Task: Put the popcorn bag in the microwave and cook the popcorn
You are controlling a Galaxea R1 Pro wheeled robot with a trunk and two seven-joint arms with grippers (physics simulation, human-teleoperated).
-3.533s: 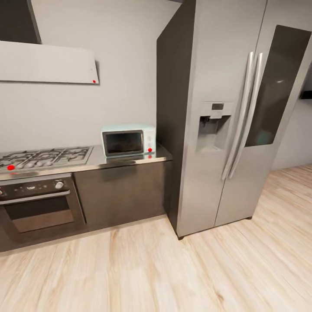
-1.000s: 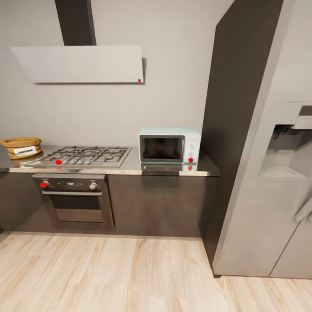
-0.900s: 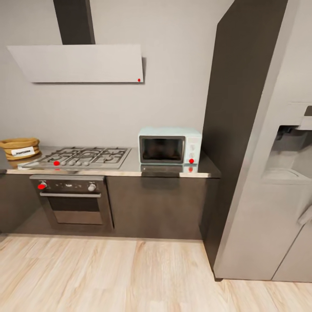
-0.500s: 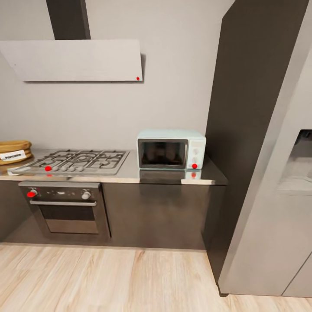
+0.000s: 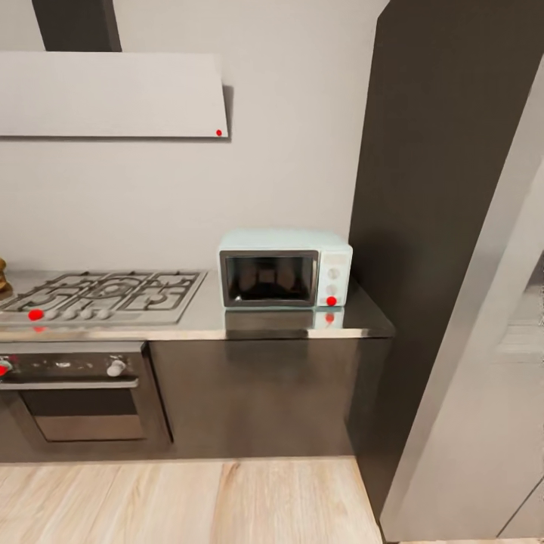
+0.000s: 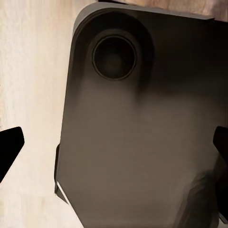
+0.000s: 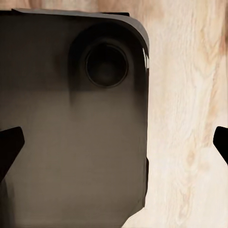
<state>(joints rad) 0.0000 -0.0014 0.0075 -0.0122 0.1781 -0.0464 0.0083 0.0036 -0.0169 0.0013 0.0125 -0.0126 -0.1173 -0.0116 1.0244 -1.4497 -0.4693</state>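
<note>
Two claws, left claw [image 6: 114,147] and right claw [image 7: 114,147], hang wide open and empty; facing the microwave [image 5: 285,269], we risk overshooting the popcorn bag [image 5: 2,275].

One microwave [image 5: 285,269], one hob [image 5: 102,295]

**Microwave on the countertop, door shut**

We see the microwave [image 5: 285,268], a boxy pale mint-blue unit, standing upright on the glossy grey countertop [image 5: 264,323] with its dark-framed glass door closed. Two white knobs and a small red light sit on its panel, at the end away from the hob. The countertop mirrors its front. At the countertop's far end beyond the hob, a tan-brown sliver [image 5: 2,274] is cut off by the frame; we cannot tell what it is.
</note>
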